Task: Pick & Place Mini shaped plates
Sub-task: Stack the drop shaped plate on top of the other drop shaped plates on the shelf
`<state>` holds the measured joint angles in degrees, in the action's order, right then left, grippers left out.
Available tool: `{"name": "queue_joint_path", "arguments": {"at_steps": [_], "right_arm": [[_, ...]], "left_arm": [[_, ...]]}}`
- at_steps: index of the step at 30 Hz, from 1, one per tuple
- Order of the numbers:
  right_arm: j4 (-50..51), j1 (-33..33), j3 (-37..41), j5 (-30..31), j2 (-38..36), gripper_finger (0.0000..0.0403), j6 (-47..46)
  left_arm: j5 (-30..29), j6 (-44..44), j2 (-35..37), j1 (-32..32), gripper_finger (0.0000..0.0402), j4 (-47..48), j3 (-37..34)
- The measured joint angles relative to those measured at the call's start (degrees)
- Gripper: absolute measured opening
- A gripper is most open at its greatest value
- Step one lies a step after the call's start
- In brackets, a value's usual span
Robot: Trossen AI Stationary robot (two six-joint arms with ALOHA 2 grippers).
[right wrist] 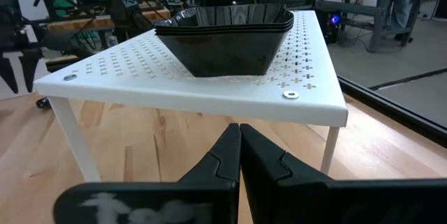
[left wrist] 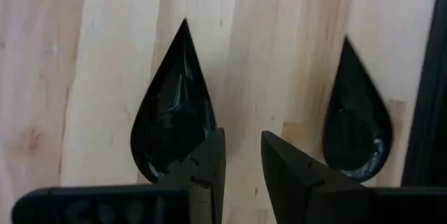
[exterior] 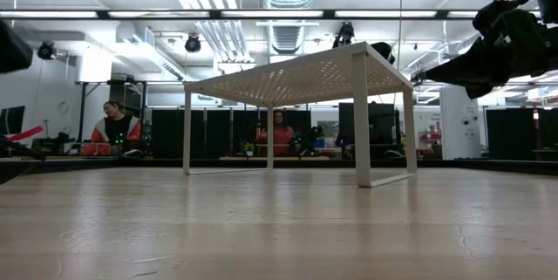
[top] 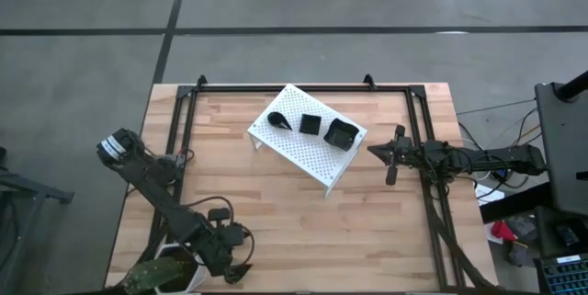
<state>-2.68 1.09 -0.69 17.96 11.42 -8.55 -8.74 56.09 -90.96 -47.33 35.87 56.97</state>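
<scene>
A white perforated rack [top: 308, 159] stands mid-table and carries three lots of black plates: a teardrop [top: 277, 120], a small square [top: 310, 124] and a stack of wavy-rimmed squares [top: 341, 133] [right wrist: 223, 39]. Two more teardrop plates [left wrist: 171, 112] [left wrist: 356, 126] lie flat on the wood near the table's near edge. My left gripper [top: 234, 267] [left wrist: 242, 151] hangs over them, open by a narrow gap, with one finger [left wrist: 206, 165] over the round end of the first teardrop. My right gripper [top: 375, 149] [right wrist: 239, 137] is shut, level, beside the rack's right end. My left gripper comes from above, pointing down, with one finger over the rounded end [left wrist: 164, 158] of the left-hand teardrop plate; the other finger is over bare wood between the two plates. Whether the finger touches the plate, I cannot tell. The plate lies flat on the table.
A white pot with a plant [top: 170, 275] sits at the near left corner, close to my left arm. Black frame rails [top: 179, 148] [top: 424, 148] run along the table's left, right and far sides. People sit in the room beyond the table [exterior: 113, 127].
</scene>
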Motion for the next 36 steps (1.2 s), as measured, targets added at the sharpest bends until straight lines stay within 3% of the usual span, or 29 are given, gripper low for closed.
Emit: {"name": "queue_joint_path", "arguments": {"at_steps": [7, 36], "right_arm": [[0.0, 0.0, 0.0, 0.0, 0.0, 0.0008, 0.0], [0.0, 0.0, 0.0, 0.0, 0.0, 0.0008, 0.0]], "left_arm": [[0.1, 1.5, 0.0, 0.0, 0.0085, -2.6, -3.0], [-3.4, 1.6, -3.2, 0.0, 0.0085, -5.4, -3.8]]}}
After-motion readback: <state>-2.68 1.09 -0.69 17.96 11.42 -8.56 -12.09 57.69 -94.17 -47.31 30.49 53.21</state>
